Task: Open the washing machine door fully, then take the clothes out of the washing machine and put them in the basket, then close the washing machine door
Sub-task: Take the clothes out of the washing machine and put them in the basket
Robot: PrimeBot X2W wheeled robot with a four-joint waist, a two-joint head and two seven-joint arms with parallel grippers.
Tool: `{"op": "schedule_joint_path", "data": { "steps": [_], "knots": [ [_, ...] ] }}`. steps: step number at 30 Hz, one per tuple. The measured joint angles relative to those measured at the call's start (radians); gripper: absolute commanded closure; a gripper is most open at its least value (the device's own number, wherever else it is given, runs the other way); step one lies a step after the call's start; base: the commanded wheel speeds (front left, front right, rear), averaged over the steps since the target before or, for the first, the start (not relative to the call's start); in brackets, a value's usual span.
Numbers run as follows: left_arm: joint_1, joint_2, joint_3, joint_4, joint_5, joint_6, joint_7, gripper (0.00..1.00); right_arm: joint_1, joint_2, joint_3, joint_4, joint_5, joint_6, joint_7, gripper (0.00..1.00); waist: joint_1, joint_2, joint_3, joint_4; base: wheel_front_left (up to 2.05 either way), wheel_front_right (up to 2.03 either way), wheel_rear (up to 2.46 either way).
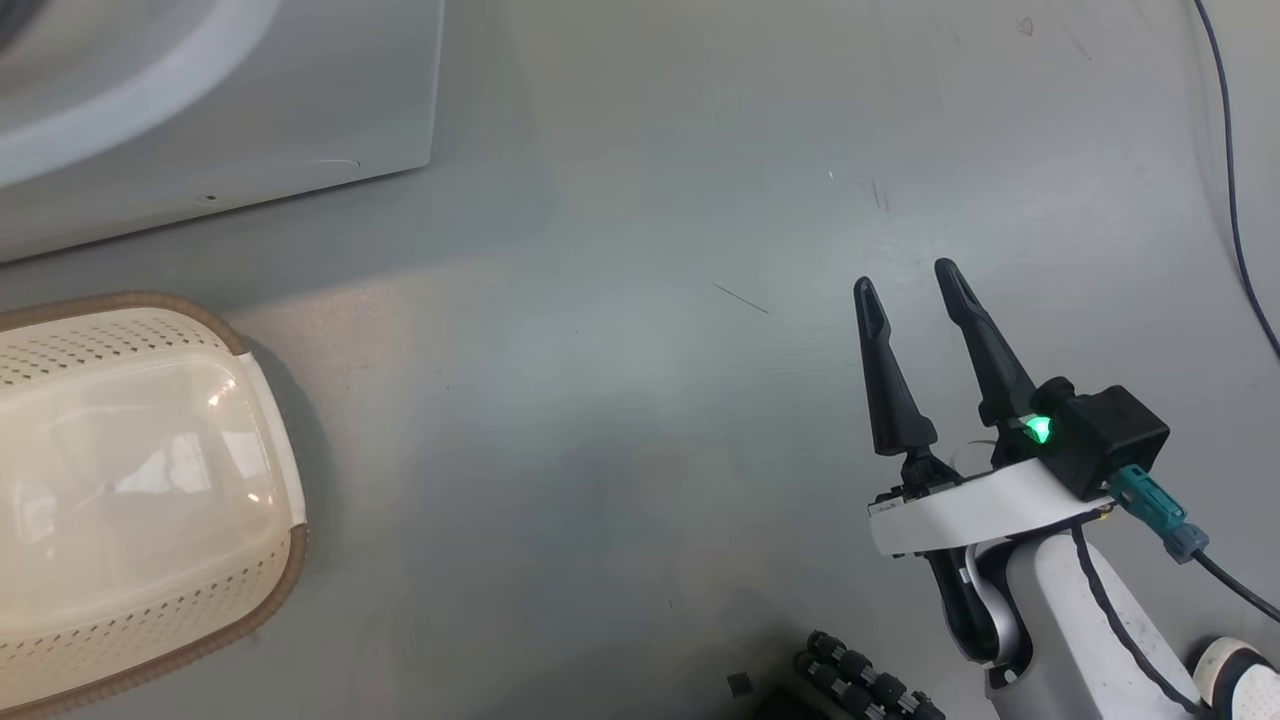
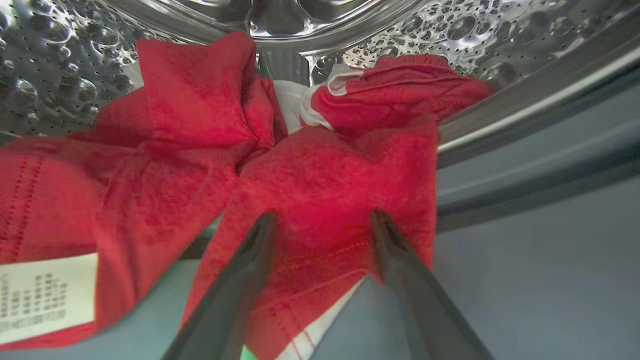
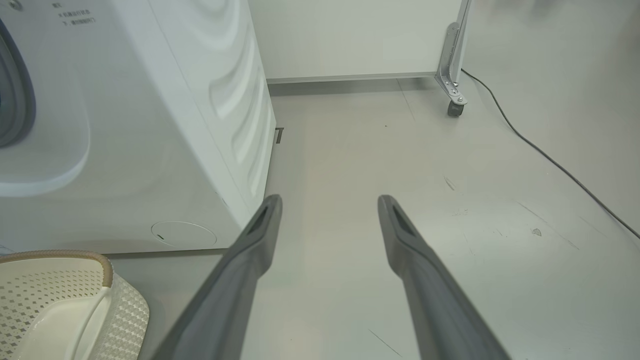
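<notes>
The red clothes (image 2: 320, 170) lie bunched in the steel drum (image 2: 60, 75) of the washing machine (image 3: 150, 125), with a white label (image 2: 45, 295) at the lower left. My left gripper (image 2: 322, 220) is open inside the drum, its two fingers astride a fold of the red fabric. The machine's lower front corner (image 1: 250, 120) shows at the head view's top left. The cream basket (image 1: 100, 340) stands on the floor just before it, also seen as basket (image 3: 65, 290). My right gripper (image 1: 905, 275) hangs open over bare floor, right gripper (image 3: 330, 200) holding nothing. The washing machine door is out of view.
A dark cable (image 1: 1235, 200) runs along the floor at the right, cable (image 3: 550, 160). A white panel (image 3: 350, 40) on a metal caster leg (image 3: 452, 75) stands behind. Dark parts of my base (image 1: 860, 680) show at the bottom.
</notes>
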Motion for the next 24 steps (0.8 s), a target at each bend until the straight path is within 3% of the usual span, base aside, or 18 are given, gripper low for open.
{"op": "schedule_joint_path", "data": {
  "steps": [19,20,21,24],
  "knots": [
    [-0.065,0.029,-0.015,0.088,0.006,-0.003,0.017,0.00,-0.026,0.012,-0.001,0.010,-0.007,0.008,-0.007,0.00,-0.0001,0.0000,0.021,-0.016,0.00,0.00,0.00],
    [-0.067,0.029,-0.019,0.092,0.006,-0.006,0.019,0.60,-0.026,0.012,-0.001,0.010,-0.007,0.008,-0.007,0.00,-0.0001,0.0000,0.022,-0.016,0.00,0.00,0.00],
    [-0.068,0.029,-0.023,0.095,0.007,-0.011,0.020,1.00,-0.026,0.013,-0.002,0.010,-0.007,0.008,-0.007,0.00,-0.0001,0.0000,0.022,-0.016,0.00,0.00,0.00],
    [-0.073,0.027,-0.041,0.096,0.007,-0.021,0.019,1.00,-0.027,0.013,-0.007,0.010,-0.009,0.008,-0.007,0.00,-0.0001,0.0000,0.023,-0.014,0.00,0.00,0.00]
  ]
}}
